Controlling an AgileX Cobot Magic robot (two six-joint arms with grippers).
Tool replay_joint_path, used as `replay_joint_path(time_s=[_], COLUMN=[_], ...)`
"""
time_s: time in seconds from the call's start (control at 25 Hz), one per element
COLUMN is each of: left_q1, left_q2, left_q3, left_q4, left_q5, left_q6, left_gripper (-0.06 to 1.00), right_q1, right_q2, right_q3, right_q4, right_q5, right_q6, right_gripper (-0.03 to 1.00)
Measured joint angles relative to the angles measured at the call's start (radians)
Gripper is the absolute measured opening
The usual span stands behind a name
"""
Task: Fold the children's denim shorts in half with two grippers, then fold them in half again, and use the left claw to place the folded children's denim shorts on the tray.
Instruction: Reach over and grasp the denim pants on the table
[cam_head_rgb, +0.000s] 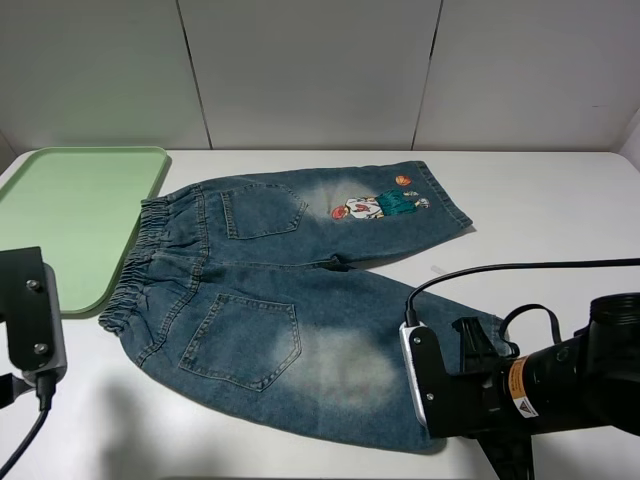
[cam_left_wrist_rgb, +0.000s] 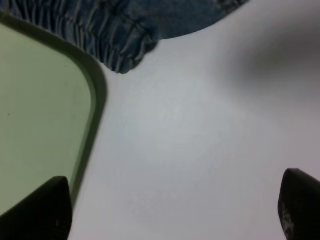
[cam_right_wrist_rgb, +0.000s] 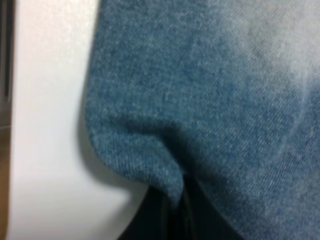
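Observation:
The children's denim shorts (cam_head_rgb: 300, 290) lie spread flat on the white table, waistband toward the tray (cam_head_rgb: 70, 210), the cartoon patch on the far leg. My right gripper (cam_head_rgb: 425, 385) sits at the hem of the near leg. In the right wrist view its black fingers (cam_right_wrist_rgb: 165, 220) are shut on a pinched fold of the denim hem (cam_right_wrist_rgb: 170, 175). My left claw (cam_head_rgb: 30, 320) hovers at the near left, beside the tray's near corner. Its fingertips (cam_left_wrist_rgb: 50, 210) stand wide apart and open over bare table, short of the waistband (cam_left_wrist_rgb: 125, 30).
The pale green tray's rim (cam_left_wrist_rgb: 92, 100) runs close to the left claw's one finger. White table (cam_head_rgb: 540, 200) extends right of the shorts and along the front edge. A grey panelled wall closes the back. A black cable (cam_head_rgb: 520, 268) arcs over the right arm.

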Motion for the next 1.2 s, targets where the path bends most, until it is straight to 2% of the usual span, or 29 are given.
replay_joint_path(time_s=[0.16,0.48,0.72,0.76,0.88,1.2], left_q1=[0.015,0.015,0.015,0.015,0.015,0.015], left_q2=[0.07,0.338,0.523,0.523,0.591,0.716], left_q3=[0.0,0.0,-0.015,-0.015,-0.067,-0.124], left_q4=[0.003,0.043,0.156,0.156,0.211,0.224], left_q5=[-0.054,-0.203,-0.251,-0.251,-0.302,-0.39], left_q6=[0.012,0.025,0.013,0.013,-0.032,-0.035], left_gripper=[0.82,0.82,0.82,0.82,0.82,0.81], right_q1=[0.0,0.0,0.0,0.0,0.0,0.0], right_q2=[0.0,0.0,0.001,0.001,0.002,0.004], right_q3=[0.0,0.0,0.0,0.0,0.0,0.0], right_q4=[0.0,0.0,0.0,0.0,0.0,0.0], right_q5=[-0.008,-0.008,-0.018,-0.02,-0.029,-0.033], right_q6=[0.0,0.0,0.0,0.0,0.0,0.0], right_gripper=[-0.02,-0.02,-0.02,-0.02,-0.02,-0.02])
